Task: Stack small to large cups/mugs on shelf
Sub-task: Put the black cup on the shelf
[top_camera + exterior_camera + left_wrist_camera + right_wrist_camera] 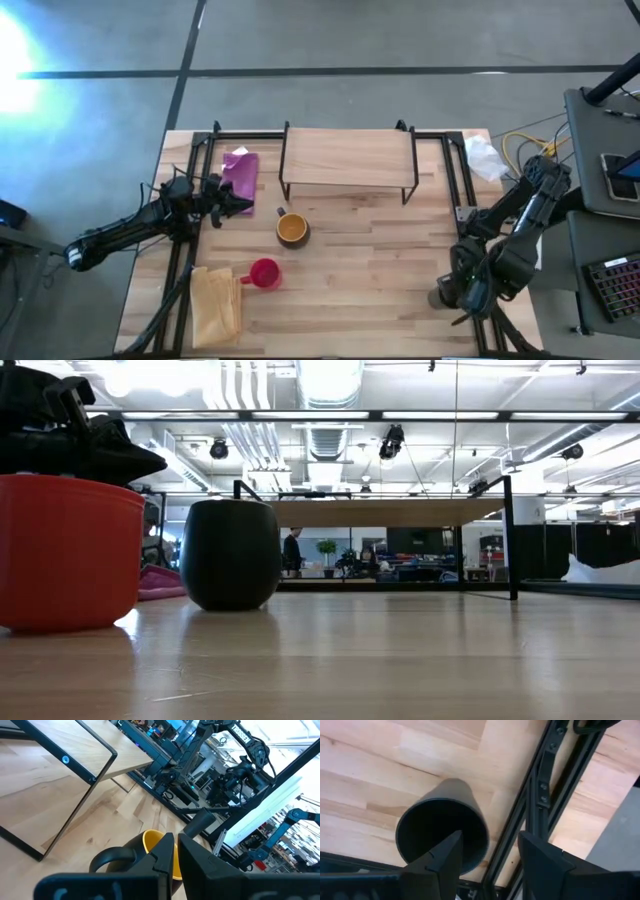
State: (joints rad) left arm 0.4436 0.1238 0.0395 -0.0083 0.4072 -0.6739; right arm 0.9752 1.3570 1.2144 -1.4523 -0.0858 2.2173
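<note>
left claw [243, 206] mid-left of the high view, fingers pretty much closed on nothing, just left of the dark mug [291, 229], red mug [263, 273] lower left, shelf [348, 158] top centre, right claw [487, 857] partly open over the black cup [443, 822], lower right

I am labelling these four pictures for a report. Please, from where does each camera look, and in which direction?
High: above the table, straight down; both arms, shelf.
Low: at tabletop height, level toward the room; red mug, dark mug.
Left wrist: past the nearly closed left gripper at the dark mug.
Right wrist: down past the open right gripper into the black cup.
Shared: high, low and left wrist views show the dark mug.
</note>
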